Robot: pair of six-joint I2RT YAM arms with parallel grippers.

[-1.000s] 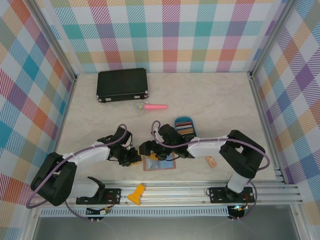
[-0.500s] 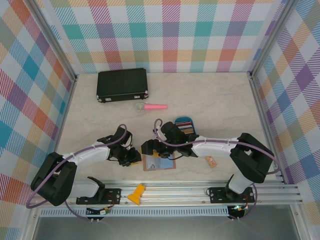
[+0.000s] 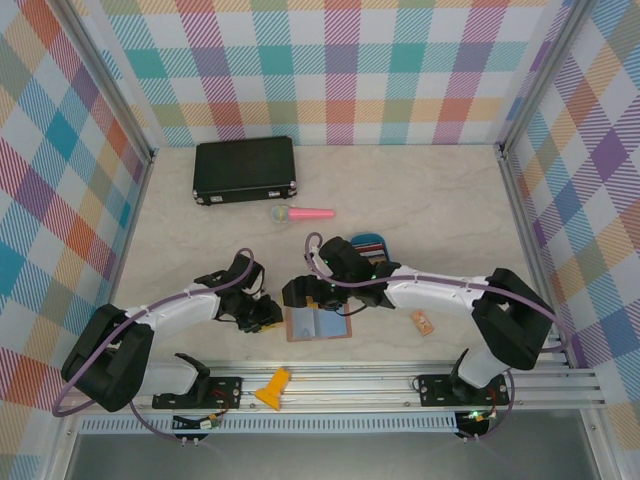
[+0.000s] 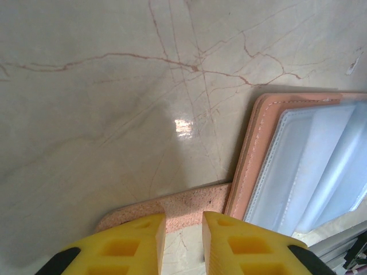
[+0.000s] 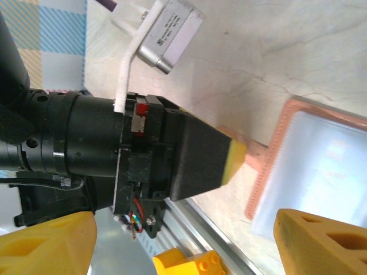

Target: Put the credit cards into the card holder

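Observation:
The card holder [image 3: 318,323] lies open flat near the table's front edge, with a pinkish rim [image 4: 258,154] and a grey-blue inside. Its pink tab [image 4: 178,207] sticks out to the left. My left gripper [image 3: 266,318] is at that tab, its yellow fingertips [image 4: 137,235] a narrow gap apart, resting on the tab and clamping nothing. Hovering just behind the holder's left end, my right gripper [image 3: 300,294] has its jaws wide open and empty. In the right wrist view the left gripper's pad [image 5: 232,160] sits on the tab. The credit cards [image 3: 372,247] are stacked in a blue oval tray.
Partly under my right arm, the blue oval tray [image 3: 353,241] sits behind the holder. A small orange tag [image 3: 422,322] lies to the holder's right. At the back left are a black case [image 3: 245,170] and a pink stick [image 3: 303,213]. The metal rail [image 3: 400,378] runs along the front.
My right gripper has risen a little, so more of the card holder's inside now shows, and that arm's elbow has swung right. The left arm has not moved.

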